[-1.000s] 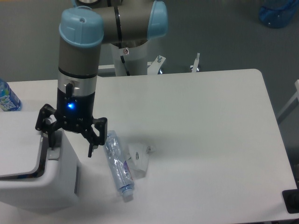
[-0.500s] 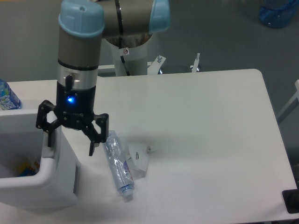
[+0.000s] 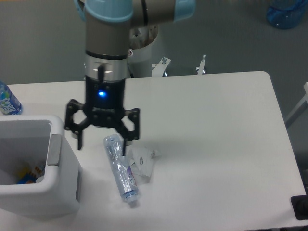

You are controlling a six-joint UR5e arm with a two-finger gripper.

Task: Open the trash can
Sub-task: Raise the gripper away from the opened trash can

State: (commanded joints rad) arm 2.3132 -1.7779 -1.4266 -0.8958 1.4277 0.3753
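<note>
One white trash can (image 3: pixel 36 195) stands lid-open at the table's (image 3: pixel 216 144) left edge; the tool (image 3: pixel 102 142), fingers spread and empty, hovers just to its right.

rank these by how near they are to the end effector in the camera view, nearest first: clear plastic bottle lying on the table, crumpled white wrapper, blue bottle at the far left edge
End effector, open over the table:
1. Clear plastic bottle, just below and right of it.
2. Crumpled white wrapper, further right, beside that bottle.
3. Blue bottle, at the far left edge, beyond the open trash can.
</note>
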